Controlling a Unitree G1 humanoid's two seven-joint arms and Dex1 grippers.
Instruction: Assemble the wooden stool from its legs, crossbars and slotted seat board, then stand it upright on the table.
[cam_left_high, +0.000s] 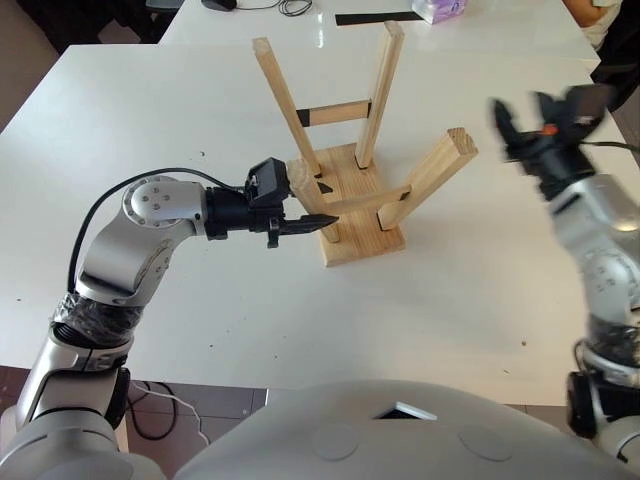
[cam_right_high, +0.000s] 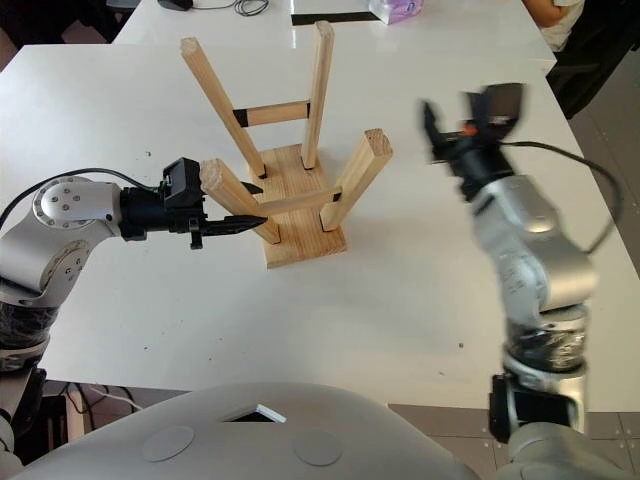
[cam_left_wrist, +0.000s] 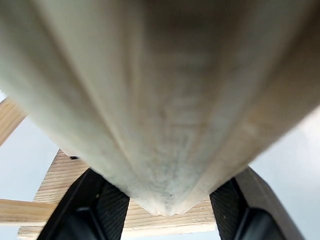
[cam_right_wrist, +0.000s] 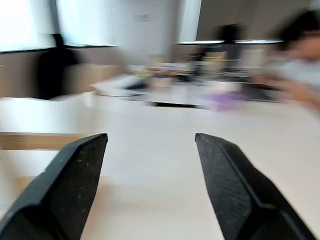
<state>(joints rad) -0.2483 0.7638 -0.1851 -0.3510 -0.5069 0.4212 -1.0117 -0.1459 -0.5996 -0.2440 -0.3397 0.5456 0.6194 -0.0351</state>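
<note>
The pale wooden stool (cam_left_high: 365, 245) sits upside down on the white surface (cam_left_high: 150, 120), legs leaning. The left pincer (cam_left_high: 322, 219) squeezes the near wooden leg (cam_left_high: 306, 188). The right pincer (cam_left_high: 520, 110) hangs spread apart, well away. A hard tug could pop legs loose.

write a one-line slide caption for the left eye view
Left gripper clasps one pale wooden leg of the upturned wooden stool on the white table; open right gripper hovers apart.
</note>
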